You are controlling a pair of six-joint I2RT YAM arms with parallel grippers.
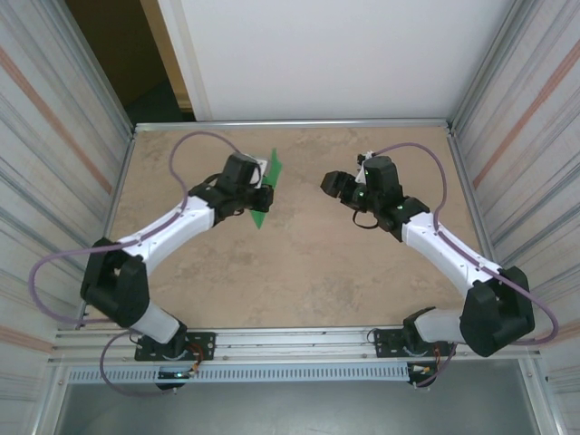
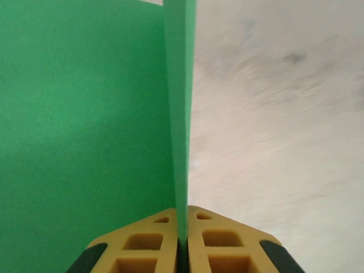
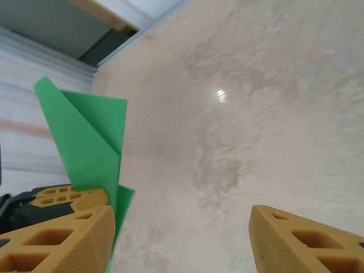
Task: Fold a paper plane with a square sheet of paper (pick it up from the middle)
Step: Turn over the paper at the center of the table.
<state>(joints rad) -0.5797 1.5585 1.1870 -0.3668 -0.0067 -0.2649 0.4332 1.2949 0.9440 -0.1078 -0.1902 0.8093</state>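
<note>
Currently held: green paper (image 1: 268,186), folded to an angular, pointed outline, clamped edge-on in the left gripper (image 2: 182,244), whose yellow fingers (image 2: 142,244) are closed tight on its fold. It hangs over the far-left part of the table (image 1: 299,272), clear of the surface.

Orientation: the sheet stands on edge. Its long axis runs from the table's far edge toward the near edge, slightly slanted, with one tip toward the far edge and one toward the near.

Right gripper (image 3: 182,222): over the table's far half, right of centre, apart from the paper. Its jaws are spread wide with nothing between them.

Surface: tan, stone-patterned tabletop in a metal frame.

Surroundings: ribbed side walls (image 1: 54,136), a white back panel (image 1: 344,54), and a dark opening (image 1: 118,54) beyond the table's far-left corner.

Other: a purple cable (image 1: 207,134) loops along the left arm (image 1: 172,227).
</note>
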